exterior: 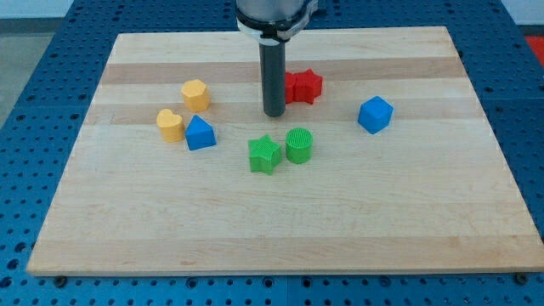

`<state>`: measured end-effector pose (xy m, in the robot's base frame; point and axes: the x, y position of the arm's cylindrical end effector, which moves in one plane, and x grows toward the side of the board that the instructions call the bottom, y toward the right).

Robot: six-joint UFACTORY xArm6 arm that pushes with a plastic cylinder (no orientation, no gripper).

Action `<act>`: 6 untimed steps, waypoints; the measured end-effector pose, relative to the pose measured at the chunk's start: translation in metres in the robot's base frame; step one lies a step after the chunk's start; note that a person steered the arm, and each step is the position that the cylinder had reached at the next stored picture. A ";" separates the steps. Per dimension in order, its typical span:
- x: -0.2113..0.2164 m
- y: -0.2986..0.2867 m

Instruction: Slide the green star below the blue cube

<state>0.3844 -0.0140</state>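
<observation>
The green star (264, 155) lies near the board's middle, touching or almost touching a green cylinder (299, 145) on its right. The blue cube (376, 114) sits toward the view's right, up and to the right of the star. My tip (273, 113) rests on the board just above the green star, with a gap between them. It stands right beside a red block next to the red star (303, 87), a block whose left part the rod hides.
A yellow hexagonal block (195, 93) and a yellow heart (170, 124) sit at the left, with a blue triangular block (200, 133) touching the heart. The wooden board (272, 229) ends at a blue pegboard table (25, 76).
</observation>
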 end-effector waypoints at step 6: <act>-0.016 0.000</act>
<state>0.3685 -0.0138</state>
